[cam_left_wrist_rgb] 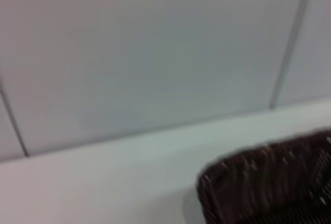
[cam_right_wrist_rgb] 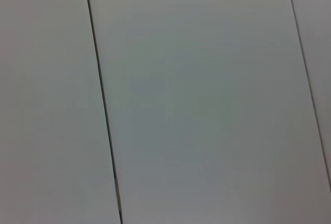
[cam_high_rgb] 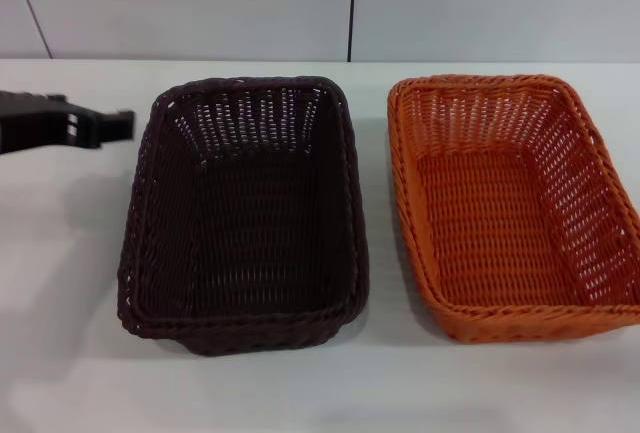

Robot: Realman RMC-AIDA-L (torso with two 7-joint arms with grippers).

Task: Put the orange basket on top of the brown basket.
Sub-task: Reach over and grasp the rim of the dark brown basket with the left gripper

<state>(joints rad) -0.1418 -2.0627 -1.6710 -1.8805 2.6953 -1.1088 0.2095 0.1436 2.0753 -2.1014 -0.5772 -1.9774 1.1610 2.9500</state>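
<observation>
The brown basket [cam_high_rgb: 245, 213] stands empty on the white table, left of centre in the head view. The orange basket [cam_high_rgb: 510, 203] stands empty beside it on the right, a narrow gap apart. My left gripper [cam_high_rgb: 100, 123] hovers at the far left, just left of the brown basket's far left corner and apart from it. A corner of the brown basket also shows in the left wrist view [cam_left_wrist_rgb: 269, 185]. My right gripper is out of view; the right wrist view shows only wall panels.
The white table [cam_high_rgb: 300, 393] runs under both baskets, with bare surface in front of them and to the left. A pale panelled wall [cam_high_rgb: 200, 3] with dark seams stands behind the table.
</observation>
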